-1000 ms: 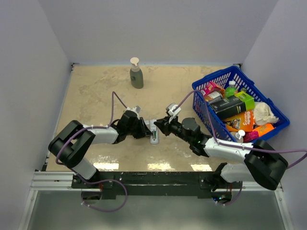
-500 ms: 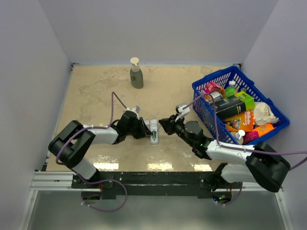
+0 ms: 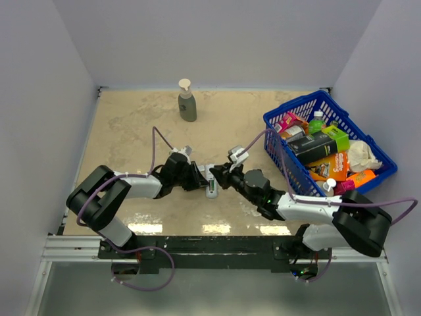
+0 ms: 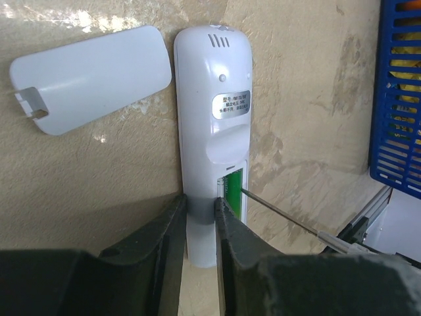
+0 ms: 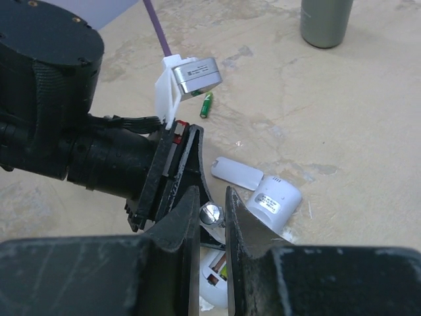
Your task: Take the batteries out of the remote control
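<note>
Setting: beige mottled table [image 3: 131, 131] walled in pale grey, with a grey pump bottle [image 3: 187, 102] at the far edge and a blue basket [image 3: 299, 105] of packets to the right. Item one, the remote control [image 4: 210, 99]: white, lying back-up near mid-table, its detached cover [image 4: 89, 79] flat on the table just beside its far end. Item two, seated battery [image 4: 235, 187]: a strip of green in the open recess. Item three, loose battery [image 5: 206, 104]: green, lying on the table beyond the left wrist, well apart from the remote. Left gripper [image 4: 199, 207]: fingers drawn in on the remote's near end, one against a long side, the other at the open recess, with the body running away from the wrist. Right gripper [image 5: 210, 197]: fingers nearly together, apparently pinching the butt of a thin grey stick [image 4: 283, 214], which slants in from the remote's right and ends at the green in the recess. The gripper itself sits well above and beside that recess. Hazards, as judged: the remote is pinned at one end only, so a sideways pry could swing its free end into the cover. The stick tip could skid off the rounded cell and scrape the recess wall. A cell freed abruptly could spring out and roll toward the table edge or under an arm. The pinch on the slim stick may let it twist under load.
</note>
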Controlling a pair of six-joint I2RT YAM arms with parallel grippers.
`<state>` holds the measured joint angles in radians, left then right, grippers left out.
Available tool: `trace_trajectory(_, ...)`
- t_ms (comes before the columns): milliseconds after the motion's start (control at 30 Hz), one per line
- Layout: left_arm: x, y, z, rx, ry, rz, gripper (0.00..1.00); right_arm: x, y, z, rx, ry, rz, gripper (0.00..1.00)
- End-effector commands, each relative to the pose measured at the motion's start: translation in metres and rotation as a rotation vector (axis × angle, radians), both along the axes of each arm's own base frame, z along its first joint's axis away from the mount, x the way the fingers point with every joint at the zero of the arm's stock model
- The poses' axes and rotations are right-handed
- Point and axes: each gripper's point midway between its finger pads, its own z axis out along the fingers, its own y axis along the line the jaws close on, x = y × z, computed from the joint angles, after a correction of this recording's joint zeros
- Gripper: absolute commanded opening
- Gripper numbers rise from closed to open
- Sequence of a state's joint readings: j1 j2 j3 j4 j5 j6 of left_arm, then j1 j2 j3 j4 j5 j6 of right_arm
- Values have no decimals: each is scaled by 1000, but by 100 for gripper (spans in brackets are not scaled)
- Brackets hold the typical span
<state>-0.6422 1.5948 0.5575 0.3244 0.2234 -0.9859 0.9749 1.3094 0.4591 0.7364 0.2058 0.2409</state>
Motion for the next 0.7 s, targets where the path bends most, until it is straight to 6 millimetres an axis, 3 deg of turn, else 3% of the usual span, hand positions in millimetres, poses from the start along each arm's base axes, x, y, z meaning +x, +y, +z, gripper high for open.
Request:
trace_trajectory(0, -19, -27, 5, -87, 7, -86, 24, -41, -43, -106, -122, 382, -73, 0)
trace_trajectory(67, -21, -28, 5, -96, 7, -87, 17, -40, -55, -107, -53, 424, -98, 0)
trace_trajectory(267, -27, -33, 9, -121, 4, -107, 0, -40, -60, -110, 46, 496, -120, 0)
trace_trajectory(567, -30, -41, 15, -132, -4, -119, 0, -35, -48, -93, 178, 517, -91, 0)
trace_trajectory(667, -32, -44, 14, -132, -1, -125, 0, -29, -48, -88, 132, 487, -92, 0)
